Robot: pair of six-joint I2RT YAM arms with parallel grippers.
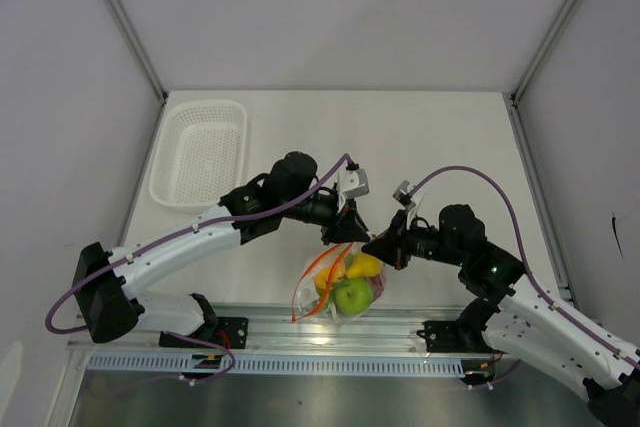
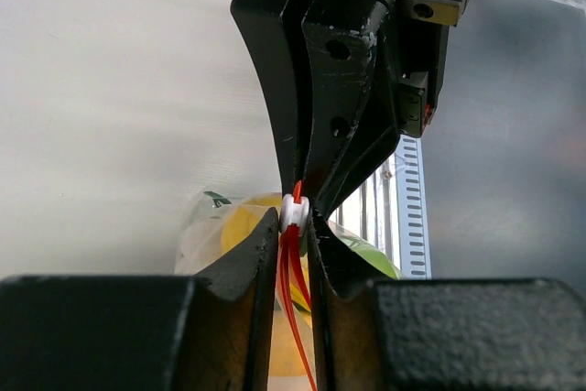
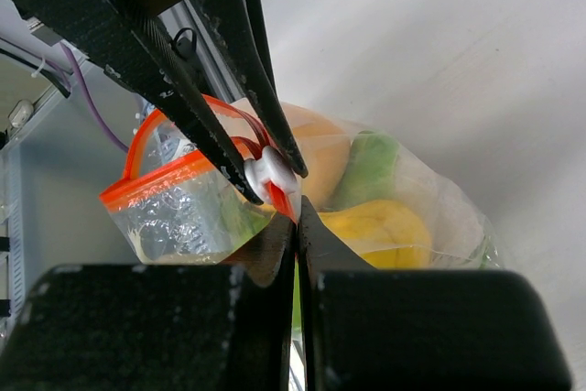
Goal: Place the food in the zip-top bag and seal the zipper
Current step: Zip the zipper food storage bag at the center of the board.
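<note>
The clear zip-top bag (image 1: pixel 338 289) hangs near the table's front edge, holding the food: a green apple (image 1: pixel 352 296), a yellow fruit (image 1: pixel 365 265) and orange pieces. My left gripper (image 1: pixel 347 230) is shut on the white slider (image 3: pixel 270 172) of the orange-red zipper (image 3: pixel 156 180). My right gripper (image 1: pixel 374 245) is shut on the bag's mouth edge right beside the slider (image 2: pixel 295 211). The two grippers meet tip to tip. In the right wrist view the bag (image 3: pixel 183 222) shows yellow fruit (image 3: pixel 385 226), an orange ball (image 3: pixel 316 148) and a green piece (image 3: pixel 371 167). The zipper's far part looks parted.
A white mesh basket (image 1: pixel 200 152) stands at the back left. The metal rail (image 1: pixel 300 332) with the arm bases runs along the near edge, just below the bag. Purple cables loop over both arms.
</note>
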